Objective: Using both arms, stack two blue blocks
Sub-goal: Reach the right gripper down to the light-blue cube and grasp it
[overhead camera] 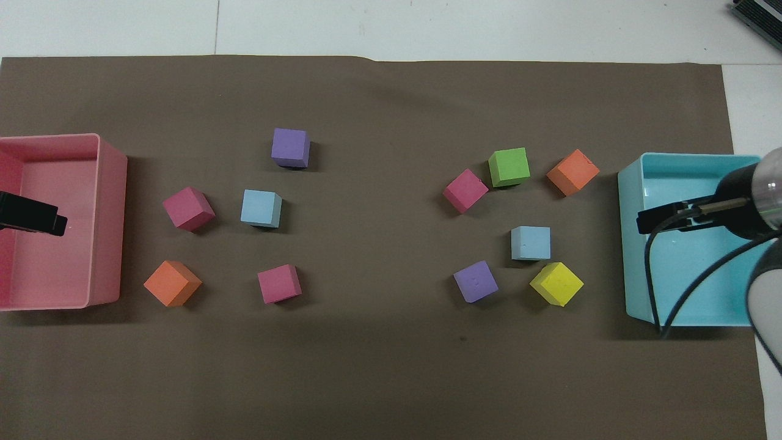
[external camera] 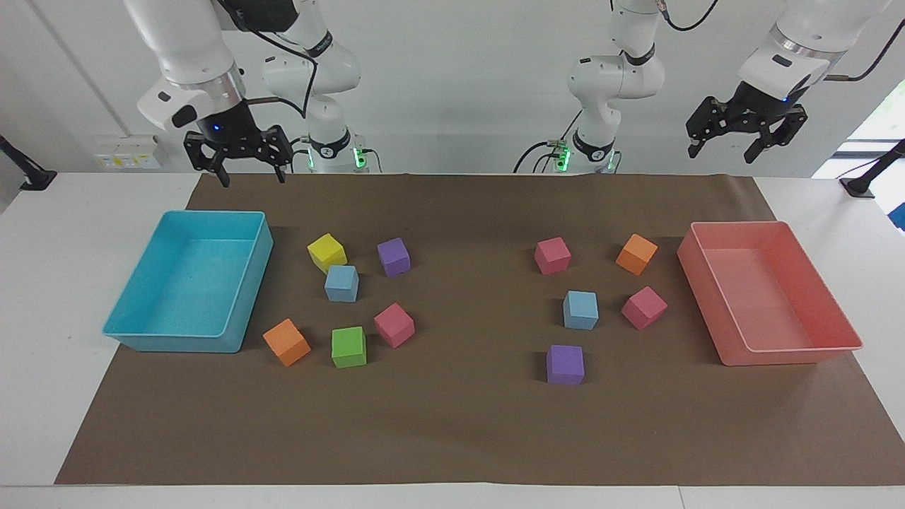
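Two light blue blocks rest apart on the brown mat. One blue block [external camera: 341, 283] [overhead camera: 530, 242] lies beside a yellow cube at the right arm's end. The other blue block [external camera: 580, 309] [overhead camera: 261, 208] lies among the cubes at the left arm's end. My right gripper [external camera: 253, 179] [overhead camera: 643, 223] hangs open and empty in the air over the cyan tray's inner edge. Over the pink tray my left gripper [external camera: 722, 155] [overhead camera: 43, 221] hangs high, open and empty, and waits. Neither gripper touches a block.
A cyan tray [external camera: 185, 343] stands at the right arm's end and a pink tray [external camera: 786, 354] at the left arm's end. Yellow [external camera: 327, 252], purple [external camera: 394, 256], pink [external camera: 394, 324], green [external camera: 348, 346] and orange [external camera: 286, 342] cubes surround the first blue block; pink, orange and purple cubes surround the second.
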Controlling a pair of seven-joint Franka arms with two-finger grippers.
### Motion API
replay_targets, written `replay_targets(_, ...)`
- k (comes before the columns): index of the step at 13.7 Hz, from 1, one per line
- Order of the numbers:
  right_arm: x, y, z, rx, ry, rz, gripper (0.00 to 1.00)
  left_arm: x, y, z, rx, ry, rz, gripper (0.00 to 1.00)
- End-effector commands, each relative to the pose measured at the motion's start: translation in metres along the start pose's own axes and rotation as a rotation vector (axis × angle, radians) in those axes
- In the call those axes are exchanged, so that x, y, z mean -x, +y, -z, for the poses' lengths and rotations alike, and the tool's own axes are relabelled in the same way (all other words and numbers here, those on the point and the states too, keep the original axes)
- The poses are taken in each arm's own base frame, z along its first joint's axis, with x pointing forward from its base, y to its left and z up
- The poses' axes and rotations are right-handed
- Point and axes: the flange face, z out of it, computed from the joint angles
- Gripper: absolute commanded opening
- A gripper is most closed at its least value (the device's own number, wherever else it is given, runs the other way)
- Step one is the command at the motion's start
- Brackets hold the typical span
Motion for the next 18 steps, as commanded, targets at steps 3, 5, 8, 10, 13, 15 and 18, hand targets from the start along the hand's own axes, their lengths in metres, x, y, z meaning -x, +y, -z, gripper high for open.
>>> replay_targets(3, -0.018, -0.023, -0.075, -0.008, -0.017, -0.054, 1.0, 0.002, -0.004, 0.005, -0.01, 0.002, 0.01, 1.0)
replay_targets(5, -0.021, -0.04, -0.113, -0.004, -0.027, -0.07, 1.0, 0.002, -0.004, 0.005, -0.01, 0.002, 0.01, 1.0)
replay_targets(8, -0.028, -0.058, -0.15, 0.0, -0.023, -0.117, 1.0, 0.002, -0.004, 0.005, -0.01, 0.002, 0.01, 1.0)
replay_targets(10, -0.029, -0.06, -0.181, -0.02, -0.026, -0.135, 1.0, 0.002, -0.004, 0.005, -0.01, 0.002, 0.01, 1.0)
replay_targets(13, -0.025, -0.072, -0.226, -0.051, -0.031, -0.147, 1.0, 0.002, -0.004, 0.005, -0.01, 0.002, 0.01, 1.0)
replay_targets(15, -0.024, -0.073, -0.242, -0.047, -0.038, -0.15, 1.0, 0.002, -0.004, 0.005, -0.01, 0.002, 0.01, 1.0)
replay_targets(18, -0.022, -0.072, -0.261, -0.044, -0.029, -0.163, 1.0, 0.002, -0.004, 0.005, -0.01, 0.002, 0.008, 1.0)
